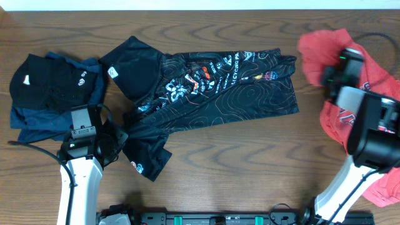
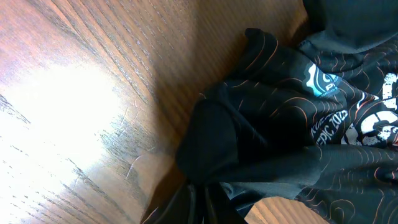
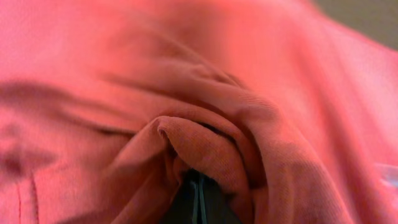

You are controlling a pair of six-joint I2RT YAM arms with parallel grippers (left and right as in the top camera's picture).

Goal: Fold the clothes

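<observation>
Black jersey (image 1: 237,87), red T-shirt (image 1: 314,50): seemingly pinched.

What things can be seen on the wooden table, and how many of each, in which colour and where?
black sports jersey with thin orange contour lines and printed logos: one, black, crumpled across the middle of the table.
red T-shirt: one, red, bunched at the right side.
black garment with a small white label: one, black, left side, lying on the blue garment.
dark blue garment: one as far as I can tell, navy, left side, under the black garment.
brown wooden table: one, brown, under everything.
left gripper: one, black, shut on the jersey's lower left part.
right gripper: one, black, shut on the red T-shirt.
</observation>
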